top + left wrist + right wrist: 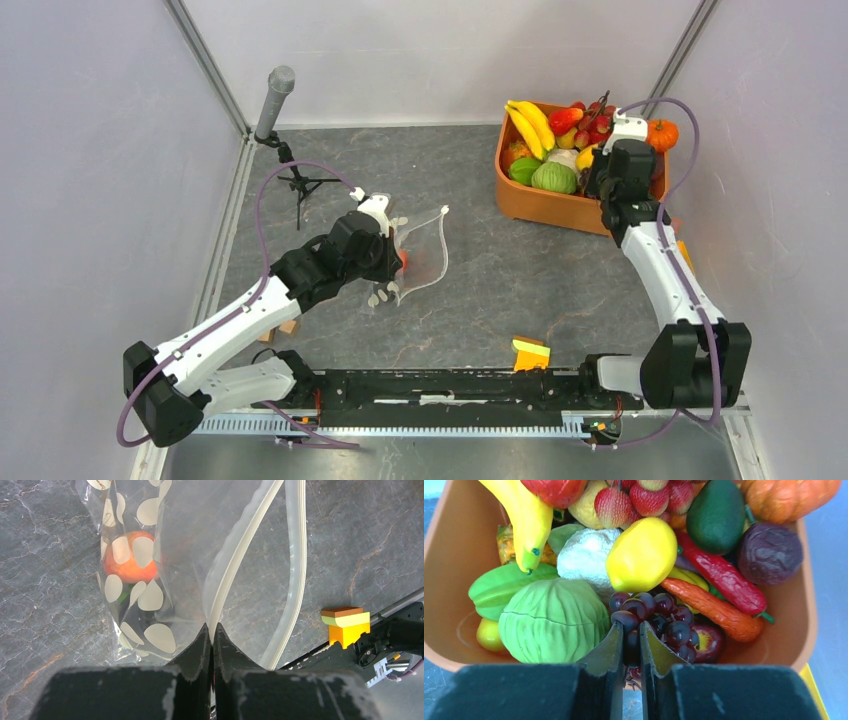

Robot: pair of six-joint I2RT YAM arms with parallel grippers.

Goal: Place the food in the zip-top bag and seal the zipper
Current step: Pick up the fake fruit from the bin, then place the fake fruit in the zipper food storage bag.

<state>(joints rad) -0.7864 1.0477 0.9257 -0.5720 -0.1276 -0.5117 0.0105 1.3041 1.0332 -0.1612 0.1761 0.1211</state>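
Observation:
The zip-top bag (180, 540), clear with white dots, hangs open from my left gripper (211, 630). That gripper is shut on the bag's near zipper (240, 555) strip, and the other strip (298, 555) bows away. An orange-red fruit (131, 560) lies inside the bag. In the top view the bag (425, 250) sits left of centre by the left gripper (398, 258). My right gripper (631, 630) is down in the orange tub (444, 580), shut on a grape of the dark maroon grape bunch (669, 617). Around it lie a lemon (641, 555), a green cabbage (554, 620) and a banana (526, 515).
The tub (540, 205) stands at the back right, heaped with food. A yellow and orange block (530, 352) sits near the front rail, also seen as the block (346, 625) in the left wrist view. A microphone on a small tripod (280, 110) stands at the back left. Walls close in both sides.

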